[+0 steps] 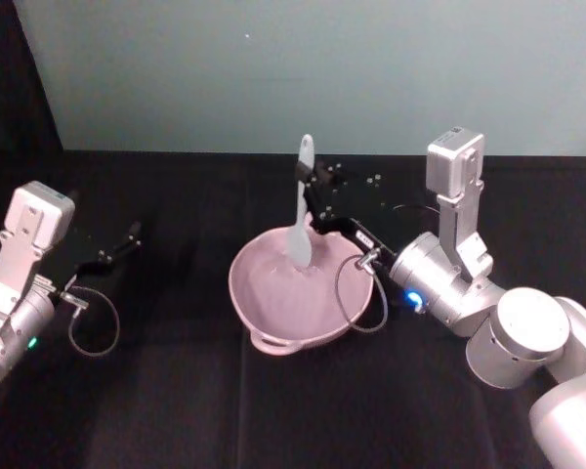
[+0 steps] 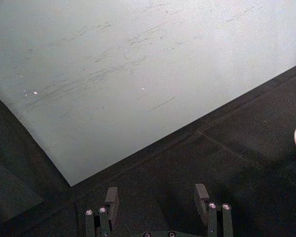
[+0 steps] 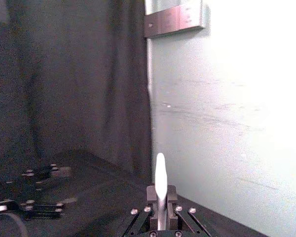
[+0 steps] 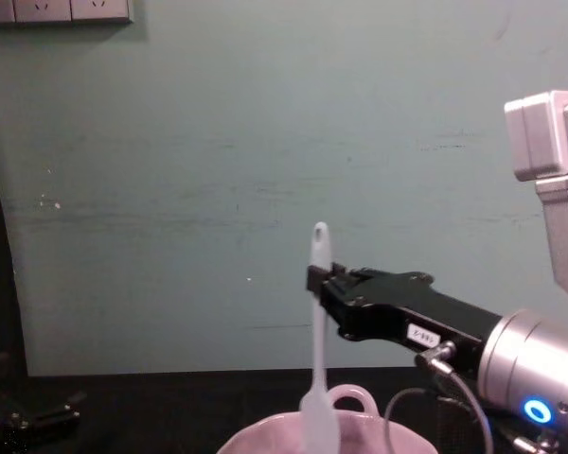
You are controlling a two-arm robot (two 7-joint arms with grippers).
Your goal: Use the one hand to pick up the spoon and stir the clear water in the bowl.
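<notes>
Black cloth covers the table (image 1: 176, 391), and a pale green wall (image 1: 273, 68) rises behind it.

The right gripper (image 4: 320, 279) is clamped on the spoon (image 4: 318, 322). Its flat jaws pinch the upper handle just below the hole at the tip, and the right wrist view shows the white handle rising straight out from between them. The gripper reaches in from the robot's right, roughly level, so it crosses the handle nearly at a right angle.

From the grip outward, the spoon's long axis runs close to vertical, with the tip up and the pale blade down. In the head view the blade hangs inside the bowl (image 1: 293, 337), toward the far side. It dips into the water (image 1: 283, 288), which shows as no more than a faint sheen on the pink. Whether the blade touches the bottom cannot be told.

The bowl sits on the cloth directly below the grip, with its small loop handle facing the robot. By my reading, stirring now depends on keeping the handle upright while the wrist circles inside the rim.

The left gripper (image 1: 129, 237) rests well apart on the robot's left, jaws spread and holding nothing.
</notes>
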